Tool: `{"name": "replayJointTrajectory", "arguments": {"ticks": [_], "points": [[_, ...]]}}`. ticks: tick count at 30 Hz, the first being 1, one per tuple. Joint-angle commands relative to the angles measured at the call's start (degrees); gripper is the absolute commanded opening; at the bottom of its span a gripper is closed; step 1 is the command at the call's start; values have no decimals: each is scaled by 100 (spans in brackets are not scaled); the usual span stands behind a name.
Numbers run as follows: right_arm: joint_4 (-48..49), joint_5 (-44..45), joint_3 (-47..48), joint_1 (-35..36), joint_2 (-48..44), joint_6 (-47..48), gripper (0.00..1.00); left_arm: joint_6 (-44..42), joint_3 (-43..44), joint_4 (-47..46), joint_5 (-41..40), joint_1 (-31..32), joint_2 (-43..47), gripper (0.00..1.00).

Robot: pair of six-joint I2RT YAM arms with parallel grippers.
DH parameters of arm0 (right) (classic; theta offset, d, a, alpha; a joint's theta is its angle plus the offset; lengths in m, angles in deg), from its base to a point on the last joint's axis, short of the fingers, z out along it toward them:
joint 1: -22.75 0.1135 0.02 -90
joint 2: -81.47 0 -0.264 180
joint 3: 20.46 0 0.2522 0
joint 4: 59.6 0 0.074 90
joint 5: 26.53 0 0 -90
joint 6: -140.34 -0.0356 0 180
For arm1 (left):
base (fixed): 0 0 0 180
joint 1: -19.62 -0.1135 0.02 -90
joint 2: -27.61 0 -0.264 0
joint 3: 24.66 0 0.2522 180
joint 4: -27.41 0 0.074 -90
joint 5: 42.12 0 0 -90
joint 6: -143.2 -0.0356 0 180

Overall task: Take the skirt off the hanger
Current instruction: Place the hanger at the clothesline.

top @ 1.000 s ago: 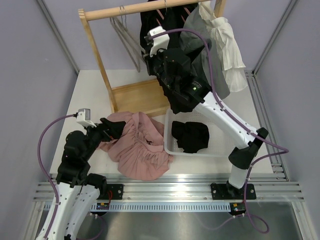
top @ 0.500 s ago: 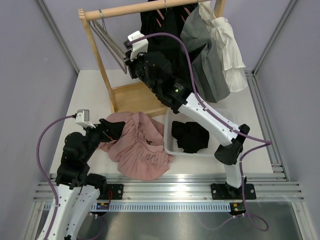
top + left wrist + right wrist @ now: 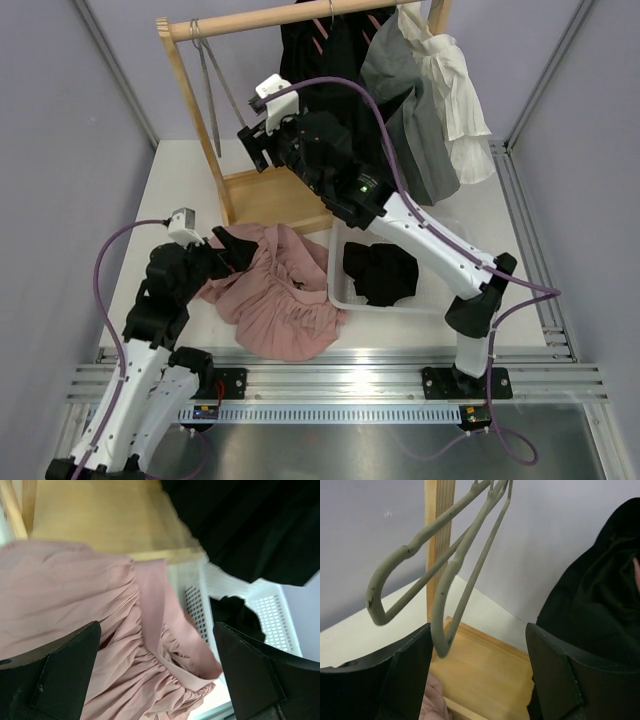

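Top external view: the pink skirt (image 3: 280, 295) lies heaped on the worktop (image 3: 180, 190) at lower left, beside a white basket (image 3: 335, 262). The right gripper (image 3: 252, 148) stands open and empty near the bare hangers (image 3: 212, 85). The left gripper (image 3: 236, 246) is spread wide at the skirt's edge.

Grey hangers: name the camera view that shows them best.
Right wrist view: the bare grey hangers fill the frame, close, in front of the wooden post. Top external shows them only as thin lines under the left end of the rail. Left wrist shows none of them.
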Motion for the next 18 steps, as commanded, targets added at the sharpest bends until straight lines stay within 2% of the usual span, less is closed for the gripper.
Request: {"name": "replayJointTrajectory", "arguments": {"ticks": [1,4,6,10,12,15,18], "points": [[34,-164,-149,48,-912,542,82,243,217,41,-115,-7,-543,99],[-378,-401,-255,-4,-1316,753,88,357,340,155,-247,2,-939,99],[-984,-787,-247,-65,-1632,929,98,384,472,295,-396,63,-1106,99],[-2399,-3015,-316,-425,-2177,1447,100,357,630,436,-554,308,-1475,99],[-2786,-3547,-562,-706,-2537,1518,99,288,735,498,-843,659,-1861,99],[-2867,-4005,-1571,-979,-3143,1510,99,112,1060,586,-1641,1160,-2520,99],[-2727,-4671,-2958,-1391,-3803,1308,99,-257,1508,744,-2206,1399,-3188,99]]}}
